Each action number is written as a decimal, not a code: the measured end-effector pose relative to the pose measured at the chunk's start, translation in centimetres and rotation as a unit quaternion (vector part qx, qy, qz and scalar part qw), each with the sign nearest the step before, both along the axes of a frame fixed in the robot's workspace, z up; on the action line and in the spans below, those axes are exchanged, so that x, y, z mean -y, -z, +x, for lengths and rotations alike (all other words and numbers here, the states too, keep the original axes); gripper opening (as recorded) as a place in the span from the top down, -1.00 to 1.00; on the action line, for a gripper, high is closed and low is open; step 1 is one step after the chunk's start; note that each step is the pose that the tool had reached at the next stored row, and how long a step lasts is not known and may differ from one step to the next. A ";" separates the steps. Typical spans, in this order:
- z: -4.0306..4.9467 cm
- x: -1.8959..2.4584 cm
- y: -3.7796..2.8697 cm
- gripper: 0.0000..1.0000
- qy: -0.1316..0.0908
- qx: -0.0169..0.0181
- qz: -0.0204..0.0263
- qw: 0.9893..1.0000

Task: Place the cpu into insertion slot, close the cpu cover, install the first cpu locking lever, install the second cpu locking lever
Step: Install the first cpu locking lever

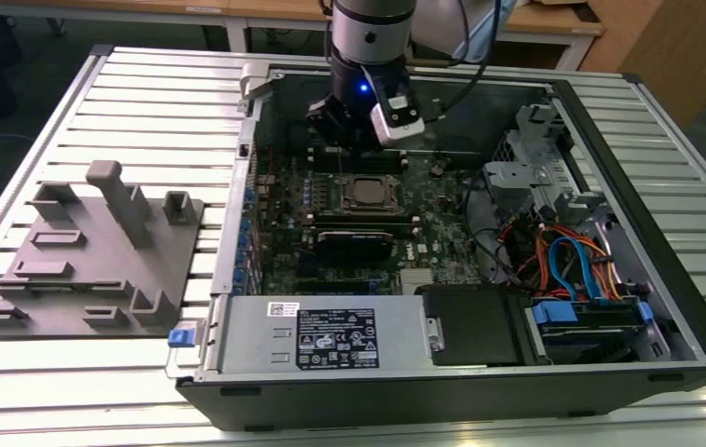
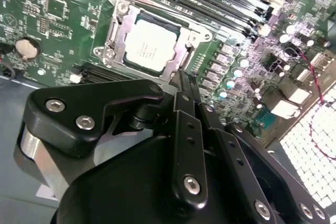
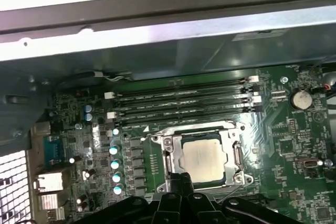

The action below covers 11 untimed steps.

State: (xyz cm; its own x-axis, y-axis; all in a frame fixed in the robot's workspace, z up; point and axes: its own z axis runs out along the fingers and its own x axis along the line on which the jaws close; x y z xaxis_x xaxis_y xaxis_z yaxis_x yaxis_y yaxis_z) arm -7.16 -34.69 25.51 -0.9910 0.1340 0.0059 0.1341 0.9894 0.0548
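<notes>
The cpu (image 3: 203,161), a flat square chip with a silver-grey top, lies level in the insertion slot (image 1: 346,195). The cpu cover (image 2: 116,31), a thin silver frame, lies flat around it, chip showing through its window.

My hand (image 2: 184,77) is matt black. The cpu (image 2: 148,45) has a pale silver metal top; the cpu cover (image 2: 115,28) looks duller.

Little here can actually be read. At the near side of the case, the grey power supply box (image 1: 248,352) carries a black label (image 1: 346,341) crowded with white print and small round marks. A white sticker (image 1: 282,309) with dark bars sits just beside it toward the exterior view's left. The cpu (image 2: 148,50) bears faint grey lines of print and the motherboard (image 2: 63,19) tiny white lettering, all too small to read except the word DELL on the motherboard.
</notes>
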 end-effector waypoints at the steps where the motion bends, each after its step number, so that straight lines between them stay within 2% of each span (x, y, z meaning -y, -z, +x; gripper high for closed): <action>1: -0.17 0.00 0.01 0.79 0.000 0.000 0.000 1.000; 4: -0.55 -0.01 0.07 0.79 -0.004 0.000 0.000 1.000; 9: -0.61 0.00 0.14 0.79 -0.028 0.000 0.000 1.000; 11: -0.73 0.00 0.15 0.79 -0.029 0.000 0.000 1.000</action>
